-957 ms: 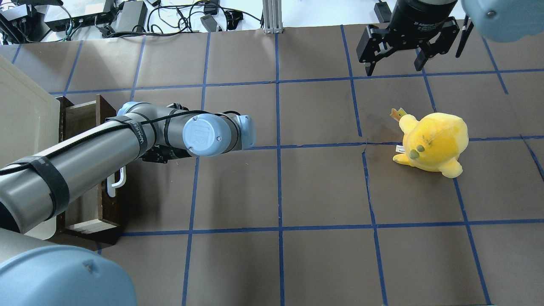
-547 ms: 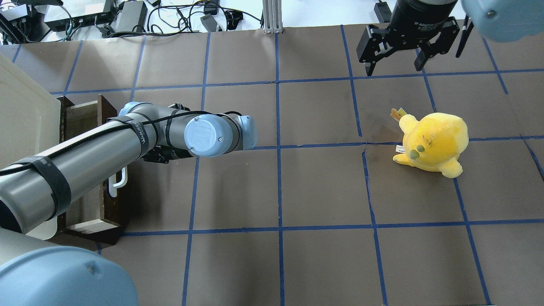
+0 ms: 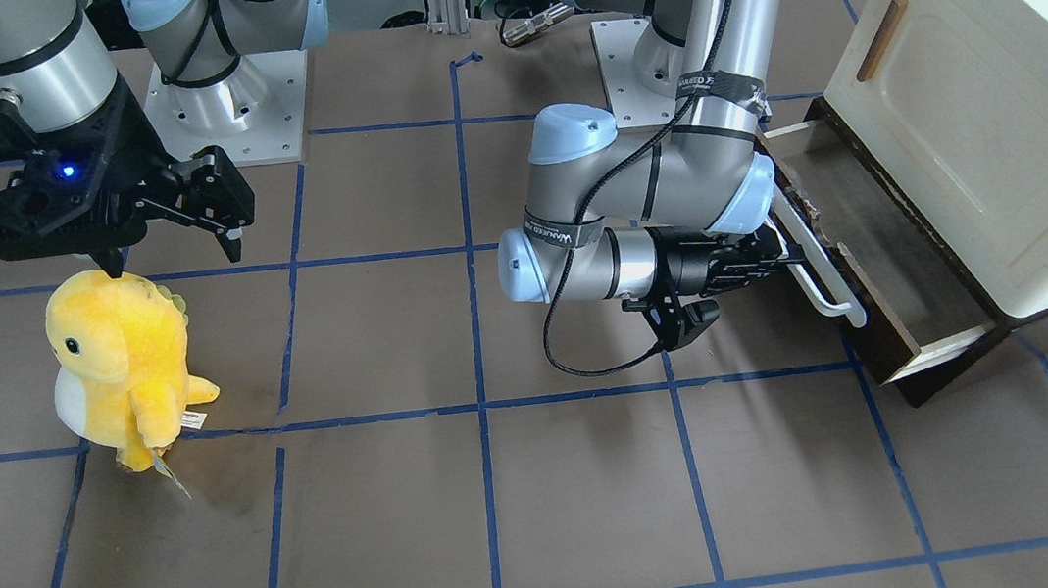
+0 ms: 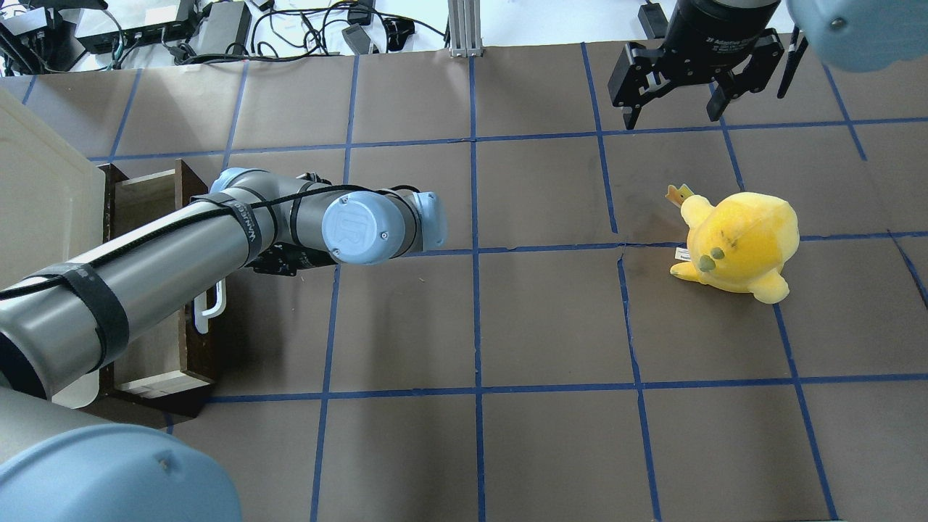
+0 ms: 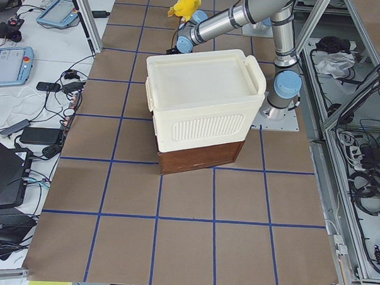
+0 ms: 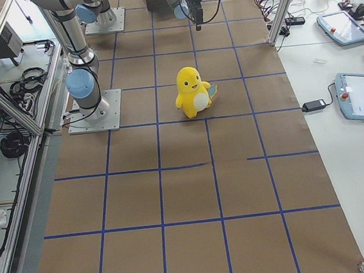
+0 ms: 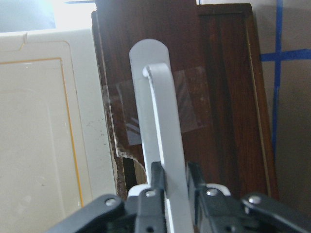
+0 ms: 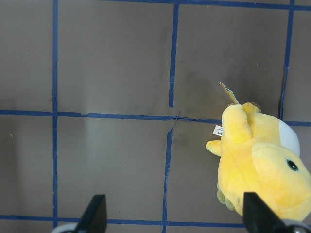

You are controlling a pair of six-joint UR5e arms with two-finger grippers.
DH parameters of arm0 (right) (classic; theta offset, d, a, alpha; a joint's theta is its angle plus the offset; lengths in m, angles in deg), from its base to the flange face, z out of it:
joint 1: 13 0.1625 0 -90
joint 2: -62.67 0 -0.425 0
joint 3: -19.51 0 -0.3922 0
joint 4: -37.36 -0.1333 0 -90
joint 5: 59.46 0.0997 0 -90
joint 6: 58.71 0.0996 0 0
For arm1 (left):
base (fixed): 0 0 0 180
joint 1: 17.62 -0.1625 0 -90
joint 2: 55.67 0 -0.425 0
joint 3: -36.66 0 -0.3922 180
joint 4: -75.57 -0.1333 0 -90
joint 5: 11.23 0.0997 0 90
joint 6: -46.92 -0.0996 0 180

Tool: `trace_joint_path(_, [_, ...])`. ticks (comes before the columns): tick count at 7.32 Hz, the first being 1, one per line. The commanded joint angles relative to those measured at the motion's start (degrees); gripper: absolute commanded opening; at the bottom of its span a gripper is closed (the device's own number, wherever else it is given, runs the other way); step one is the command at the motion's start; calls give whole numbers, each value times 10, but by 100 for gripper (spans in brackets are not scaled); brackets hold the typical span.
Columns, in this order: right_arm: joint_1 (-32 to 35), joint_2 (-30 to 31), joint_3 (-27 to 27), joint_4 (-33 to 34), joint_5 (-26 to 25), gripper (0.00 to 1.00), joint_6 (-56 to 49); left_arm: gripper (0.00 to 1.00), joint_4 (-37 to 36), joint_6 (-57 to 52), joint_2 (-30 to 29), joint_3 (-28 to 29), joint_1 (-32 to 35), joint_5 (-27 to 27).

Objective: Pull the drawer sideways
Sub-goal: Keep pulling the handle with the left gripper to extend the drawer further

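Two arms work over the brown table [image 3: 585,484] with its blue tape grid. At the right of the front-facing view the drawer [image 3: 894,252] stands partway out from under a cream cabinet [image 3: 987,113], its dark brown front facing the middle of the table. The left gripper [image 7: 172,177] reaches in level from the side, and the wrist camera shows its two black fingers [image 7: 156,175] clamped on either side of the long white bar handle [image 7: 163,121]. At the upper left of that front view the right gripper [image 3: 172,255] hangs with its jaws spread wide and holding nothing, just above a yellow plush dinosaur [image 3: 123,364] standing upright on the table.
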Motion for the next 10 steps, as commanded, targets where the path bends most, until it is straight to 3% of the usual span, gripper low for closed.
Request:
trace_joint_path(1, [0, 0, 0, 0, 0, 100, -1, 15, 0, -2, -1, 2, 3, 0])
trace_joint_path(2, [0, 0, 0, 0, 0, 100, 0, 23, 1, -1, 0, 2, 3, -1])
trace_joint_path(3, [0, 0, 0, 0, 0, 100, 0, 99, 0, -9, 5, 2, 3, 0])
trace_joint_path(6, [0, 0, 0, 0, 0, 100, 0, 100, -1, -16, 18, 5, 3, -27])
trace_joint_path(7, [0, 0, 0, 0, 0, 100, 0, 100, -1, -65, 33, 23, 5, -65])
trace_joint_path(10, [0, 0, 0, 0, 0, 100, 0, 100, -5, -265, 110, 128, 3, -293])
